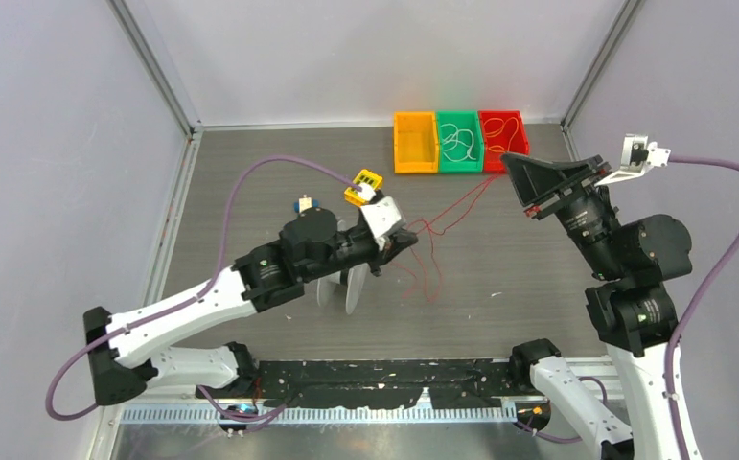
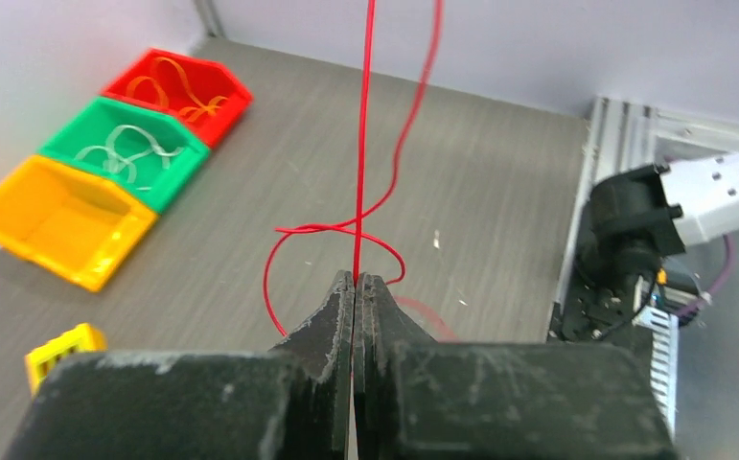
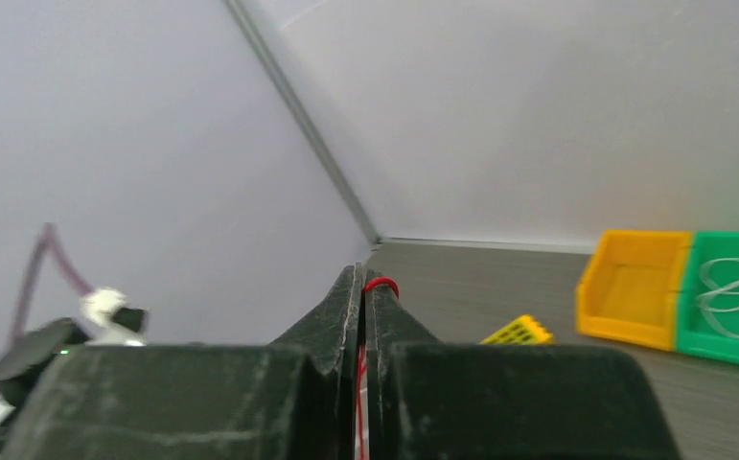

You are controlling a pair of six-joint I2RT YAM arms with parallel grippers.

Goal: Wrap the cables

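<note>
- A thin red cable (image 1: 461, 201) is strung in the air above the table (image 1: 250, 172), between the two arms. In the top view its taut part runs on a diagonal, from near-left up to far-right.
- The left end effector (image 1: 402, 240) is clenched on the cable's lower end. In the left wrist view the cable rises straight up out of the closed tips (image 2: 356, 280) and leaves the frame at the top.
- Slack cable forms loose loops just beside the left end effector. They hang down toward the table on its right side, and a second strand curves alongside the taut one.
- The right end effector (image 1: 511, 161) is clenched on the upper end. In its wrist view a small red loop pokes out between the closed tips (image 3: 363, 273).
- Judgement: both arms hold the cable, but the loose length to be wound lies nearer the left arm.
- Behind the cable, at the far edge of the table, three bins stand touching in a row: a yellow bin (image 1: 415, 142), a green bin (image 1: 458, 140) holding pale wires, and a red bin (image 1: 502, 134) holding thin wire.
- A small yellow block (image 1: 362, 186) lies near the left wrist.
- No brand, label or readable writing shows in any view.
</note>
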